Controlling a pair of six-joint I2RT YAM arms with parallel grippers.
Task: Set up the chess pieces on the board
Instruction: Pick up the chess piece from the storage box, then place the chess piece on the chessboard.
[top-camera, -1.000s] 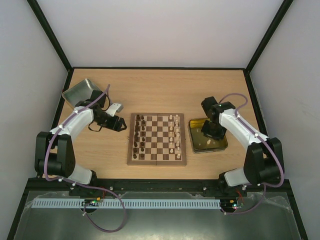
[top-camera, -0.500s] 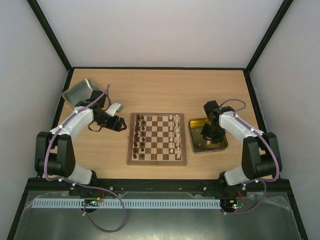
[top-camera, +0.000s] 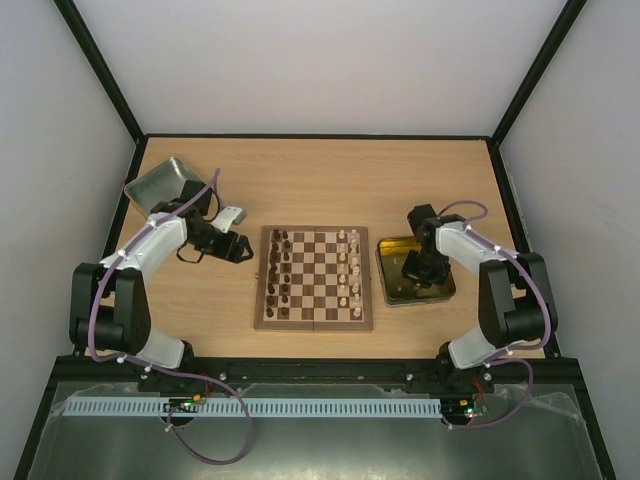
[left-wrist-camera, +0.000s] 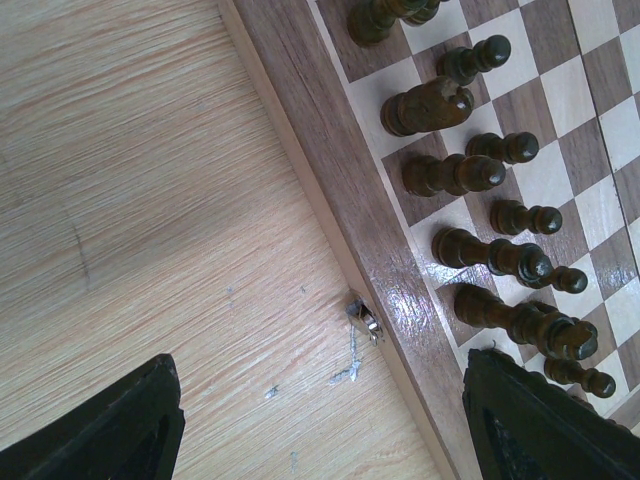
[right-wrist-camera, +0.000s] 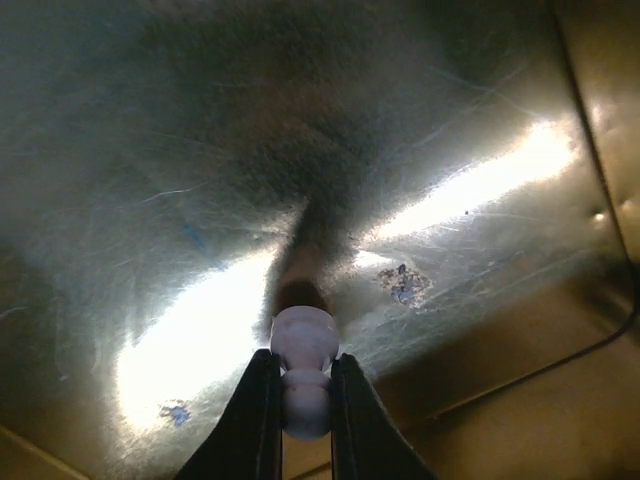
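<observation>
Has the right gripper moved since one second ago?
Yes. Against the yellow tray, the right gripper has shifted slightly toward the board and the near edge, and it now pinches a pale chess piece.

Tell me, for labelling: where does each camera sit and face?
Top external: above and behind, looking down at the table; both arms show.
Left wrist: looks down at the board's edge and dark pieces; open left gripper.
Right wrist: looks into the tray; right gripper shut on a pale piece.
Shared: top and left wrist show the board.
</observation>
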